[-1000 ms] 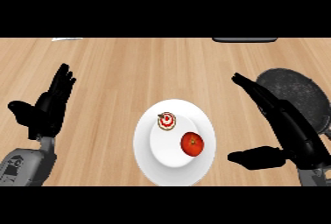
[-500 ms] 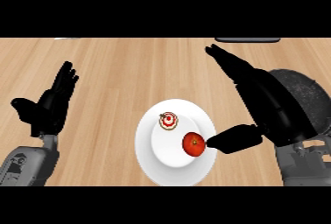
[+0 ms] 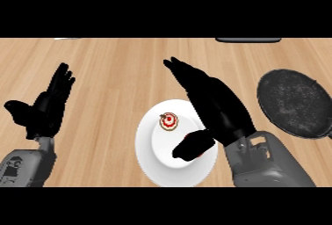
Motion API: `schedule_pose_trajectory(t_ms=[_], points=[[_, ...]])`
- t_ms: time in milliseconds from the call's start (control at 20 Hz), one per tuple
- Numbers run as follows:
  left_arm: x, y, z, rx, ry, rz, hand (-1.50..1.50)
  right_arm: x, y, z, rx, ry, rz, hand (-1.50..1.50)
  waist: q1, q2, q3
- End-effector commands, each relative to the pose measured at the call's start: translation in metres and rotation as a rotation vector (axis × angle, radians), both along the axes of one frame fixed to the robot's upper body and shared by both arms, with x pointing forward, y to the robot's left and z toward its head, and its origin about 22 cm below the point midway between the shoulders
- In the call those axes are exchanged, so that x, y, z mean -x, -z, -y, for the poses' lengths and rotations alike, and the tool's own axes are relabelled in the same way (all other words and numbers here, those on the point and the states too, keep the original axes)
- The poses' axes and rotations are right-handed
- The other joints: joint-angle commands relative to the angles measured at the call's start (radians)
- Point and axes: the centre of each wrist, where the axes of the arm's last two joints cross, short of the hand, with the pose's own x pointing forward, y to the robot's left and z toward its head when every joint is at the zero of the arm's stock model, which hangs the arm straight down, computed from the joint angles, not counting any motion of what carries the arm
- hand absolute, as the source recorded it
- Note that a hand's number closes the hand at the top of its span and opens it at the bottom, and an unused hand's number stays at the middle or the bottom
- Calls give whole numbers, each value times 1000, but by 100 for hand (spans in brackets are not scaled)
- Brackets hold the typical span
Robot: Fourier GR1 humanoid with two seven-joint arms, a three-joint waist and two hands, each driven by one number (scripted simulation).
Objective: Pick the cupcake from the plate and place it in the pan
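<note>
Right robot hand [image 3: 214, 105] shifted over plate [image 3: 156, 154], hiding apple.

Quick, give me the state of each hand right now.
Left hand: open, fingers up, resting at the view's left, holding nothing.
Right hand: open, fingers straight, over the plate beside the cupcake, holding nothing.

We're seeing two matte black hands, the left hand [image 3: 44, 107] at nine o'clock and the right hand [image 3: 214, 110] near centre, each slender-fingered with a stubby thumb, each joined to a boxy grey forearm showing dark recessed panels by the wrist.
</note>
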Motion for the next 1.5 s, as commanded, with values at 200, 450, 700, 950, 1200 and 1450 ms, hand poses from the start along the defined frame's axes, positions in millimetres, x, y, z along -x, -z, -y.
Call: schedule_pose_trajectory(t_ms=[200, 450, 700, 950, 1200, 1450], points=[[15, 17, 3, -5, 6, -5, 0, 4, 19, -8, 52, 74, -93, -150, -4, -1, 0], [-16, -5, -6, 9, -9, 13, 0, -14, 41, -27, 106, 158, -83, -150, -5, 2, 0], [5, -11, 6, -9, -1, -16, 0, -19, 55, -1, 134, 110, -172, -150, -1, -1, 1], [-9, 3, 15, 2, 3, 2, 0, -40, 49, -10, 140, 56, -211, -150, -4, 1, 0], [8, -17, 6, -21, -5, 2, 0, -26, 65, -20, 176, 36, -228, -150, -2, -1, 1], [-9, 2, 2, -8, 0, 0, 0, -50, 78, -35, 234, 54, -228, -150, -1, 1, 0]])
